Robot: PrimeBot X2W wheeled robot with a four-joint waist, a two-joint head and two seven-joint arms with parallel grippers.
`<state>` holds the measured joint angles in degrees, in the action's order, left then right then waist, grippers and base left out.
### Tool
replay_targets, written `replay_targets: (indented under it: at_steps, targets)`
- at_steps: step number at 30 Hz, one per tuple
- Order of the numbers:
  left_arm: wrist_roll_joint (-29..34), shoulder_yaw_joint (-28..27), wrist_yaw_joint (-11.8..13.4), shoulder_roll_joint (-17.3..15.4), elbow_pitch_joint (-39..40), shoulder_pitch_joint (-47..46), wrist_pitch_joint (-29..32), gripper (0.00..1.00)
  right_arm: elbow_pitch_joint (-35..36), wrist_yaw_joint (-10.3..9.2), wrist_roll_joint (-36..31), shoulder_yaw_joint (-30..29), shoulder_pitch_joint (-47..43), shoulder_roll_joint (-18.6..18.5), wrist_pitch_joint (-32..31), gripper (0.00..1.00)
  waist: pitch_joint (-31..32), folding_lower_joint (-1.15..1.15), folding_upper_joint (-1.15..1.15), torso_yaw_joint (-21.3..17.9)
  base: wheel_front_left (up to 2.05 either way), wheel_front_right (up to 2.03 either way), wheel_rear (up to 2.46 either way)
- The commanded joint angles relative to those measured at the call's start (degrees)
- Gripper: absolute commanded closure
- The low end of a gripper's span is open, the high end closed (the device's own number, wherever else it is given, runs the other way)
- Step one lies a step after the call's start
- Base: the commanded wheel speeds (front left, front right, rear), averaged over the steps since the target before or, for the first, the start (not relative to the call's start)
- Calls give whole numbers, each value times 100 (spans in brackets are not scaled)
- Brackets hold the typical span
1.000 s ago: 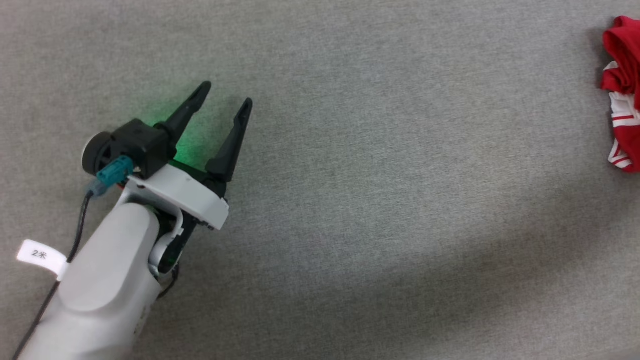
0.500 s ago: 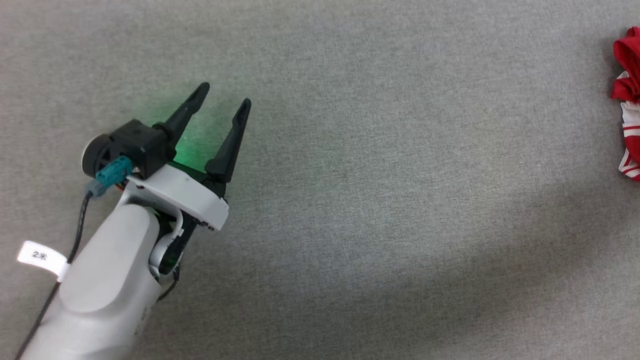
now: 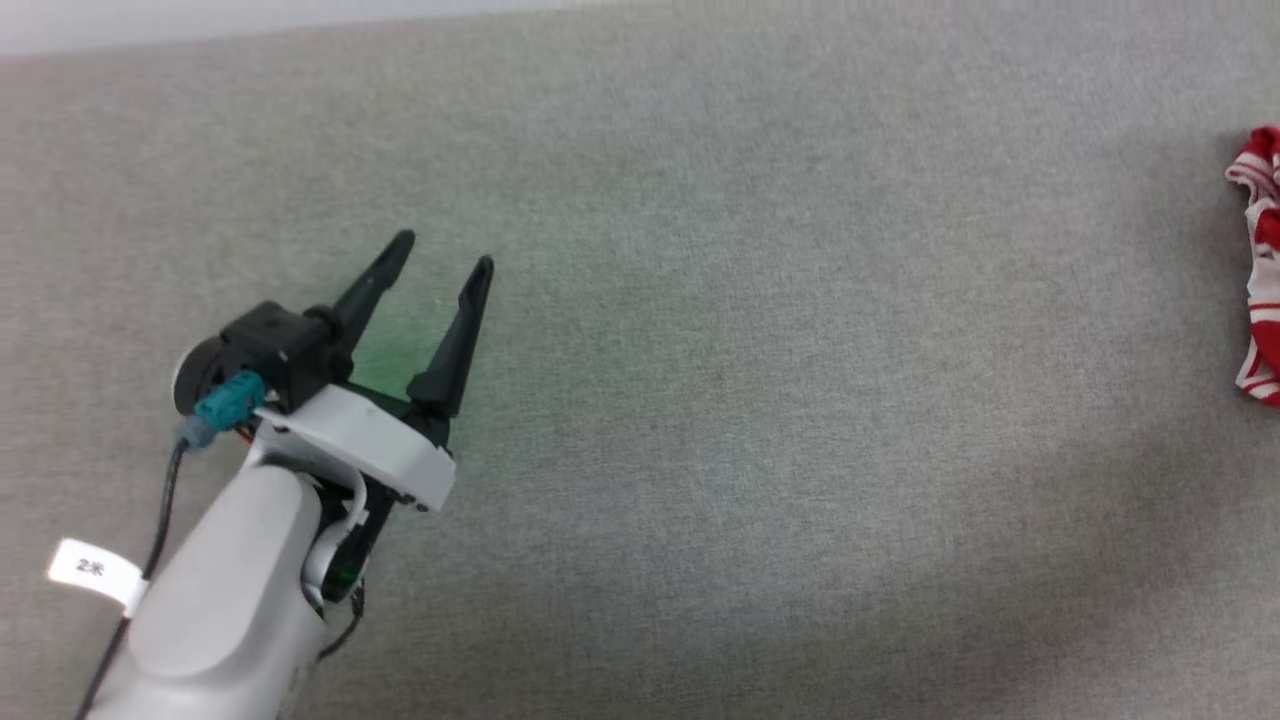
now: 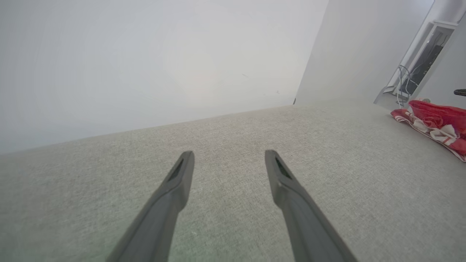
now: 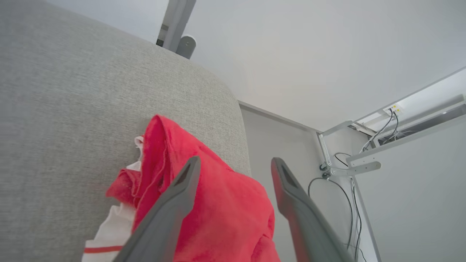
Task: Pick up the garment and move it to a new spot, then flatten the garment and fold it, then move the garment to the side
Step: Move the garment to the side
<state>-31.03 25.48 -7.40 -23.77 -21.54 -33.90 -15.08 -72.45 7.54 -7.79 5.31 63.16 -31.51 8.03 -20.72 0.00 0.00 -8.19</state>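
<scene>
Cloth first, from the head view: the garment [image 3: 1262, 260] shows as a sliver of red with red-and-white striped trim at the far right of the grey fabric surface [image 3: 760, 400]. My left end effector [image 3: 443, 252] hangs over the left part of that surface, well apart from the garment, its two dark fingers spread with nothing between them and a green glow on the fabric below. In the left wrist view, my left end effector [image 4: 229, 154] is again wide apart over bare grey fabric surface [image 4: 225, 131]. The garment [image 4: 433, 122] lies far off to the right as a low, rumpled red-and-white heap. In the right wrist view, my right end effector [image 5: 236, 160] hangs directly above the garment [image 5: 218, 218] with fingers spread and not pinching the cloth. The red body is bunched into ridges, a white part with a red stripe pokes out at the side, and the heap sits close to a rounded corner of the grey fabric surface [image 5: 72, 91]. I judge the garment neither flattened nor folded. This could be the spot it is lifted from or the new spot where it gets spread, and I cannot tell which. Either way the next move calls for a firm pinch on a free edge or ridge of fabric rather than the thick middle, and flattening will want my left end effector brought across.
</scene>
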Motion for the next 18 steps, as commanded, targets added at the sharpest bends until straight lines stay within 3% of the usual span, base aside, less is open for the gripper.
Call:
replay_targets:
  at_steps: [1,12,18]
  targets:
    - [-11,-17,-13,29,10,82,-5,0,10,-12,-13,-75,-103,16,66,0,208,0,0,146,0,0,0]
    - [-20,-201,-13,124,19,679,-6,0,297,-12,-101,-716,-856,488,625,0,989,0,0,519,0,0,0]
    - [5,-423,-13,101,-11,1140,-6,0,1044,-12,-38,-1104,-1496,833,719,0,1480,0,0,682,0,0,0]
